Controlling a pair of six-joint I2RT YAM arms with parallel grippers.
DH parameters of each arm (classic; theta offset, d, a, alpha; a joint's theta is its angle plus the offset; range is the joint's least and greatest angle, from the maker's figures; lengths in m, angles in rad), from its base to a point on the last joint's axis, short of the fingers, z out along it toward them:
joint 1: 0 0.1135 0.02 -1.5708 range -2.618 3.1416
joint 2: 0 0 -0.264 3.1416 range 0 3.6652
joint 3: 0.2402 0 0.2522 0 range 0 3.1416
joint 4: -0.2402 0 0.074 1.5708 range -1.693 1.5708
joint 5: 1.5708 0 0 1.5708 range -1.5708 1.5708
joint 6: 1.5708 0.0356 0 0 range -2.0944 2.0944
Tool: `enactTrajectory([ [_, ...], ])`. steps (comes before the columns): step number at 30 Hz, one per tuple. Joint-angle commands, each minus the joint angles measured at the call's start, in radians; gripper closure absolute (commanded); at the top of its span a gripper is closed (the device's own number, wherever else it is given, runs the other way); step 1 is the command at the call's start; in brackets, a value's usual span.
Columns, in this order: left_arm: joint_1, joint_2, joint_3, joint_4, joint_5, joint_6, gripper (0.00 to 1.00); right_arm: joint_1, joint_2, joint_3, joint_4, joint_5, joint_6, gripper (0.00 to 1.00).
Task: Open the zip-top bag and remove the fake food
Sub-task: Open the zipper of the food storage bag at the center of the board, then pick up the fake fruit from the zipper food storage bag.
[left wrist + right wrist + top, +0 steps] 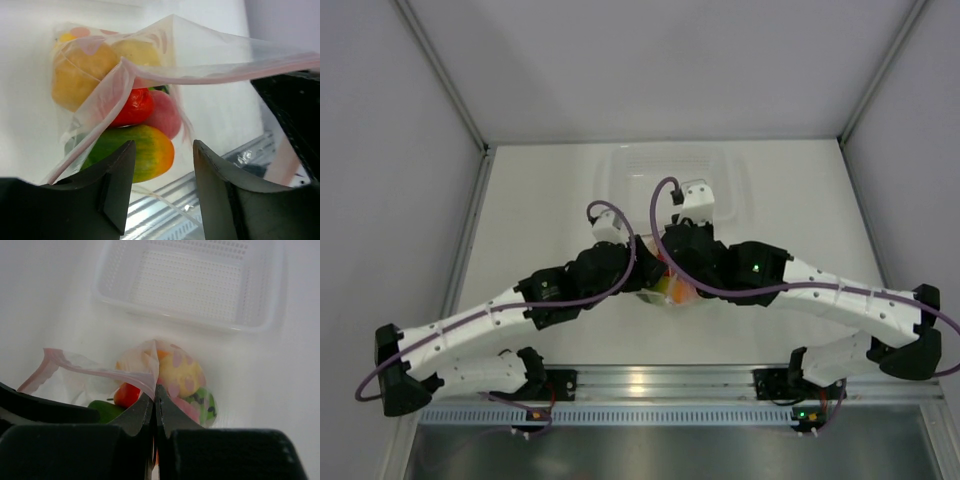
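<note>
Top cam: fixed above and behind my arm bases, looking down on the whole desk, far out. Left wrist cam: tight, looks out past my left fingers, zip-top bag just ahead. Right wrist cam: equally tight, past my right fingers, tub beyond. All three share the bag.

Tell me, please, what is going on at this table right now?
Two robot arms are working on a zip-top bag of fake food. The right gripper is shut on the bag's pink zip edge, holding the mouth open. The left gripper is moving near that mouth, fingers open and empty. The food is inside the bag; a clear tub sits beyond.
</note>
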Motion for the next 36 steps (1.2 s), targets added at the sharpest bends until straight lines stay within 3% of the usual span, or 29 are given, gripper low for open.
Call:
enactTrajectory([
  [1,-0.004,0.097,0.125,-0.111,-0.016,0.125,0.45,0.006,-0.078,-0.041,0.107,0.086,0.033,1.0],
  [10,-0.033,0.303,0.251,-0.128,0.12,0.208,0.44,-0.082,-0.121,-0.125,-0.009,0.018,0.021,1.0],
  [20,-0.073,0.398,0.225,-0.129,0.192,0.329,0.32,-0.155,-0.259,-0.294,0.069,-0.119,0.01,1.0],
  [24,-0.093,0.432,0.24,-0.108,0.177,0.422,0.34,-0.163,-0.275,-0.309,0.08,-0.174,0.004,1.0],
  [28,-0.126,0.416,0.193,-0.006,0.159,0.52,0.44,-0.175,-0.296,-0.328,0.078,-0.203,-0.029,1.0],
  [36,-0.162,0.318,0.015,0.3,0.226,0.741,0.43,-0.224,-0.307,-0.374,0.006,-0.426,-0.147,1.0],
])
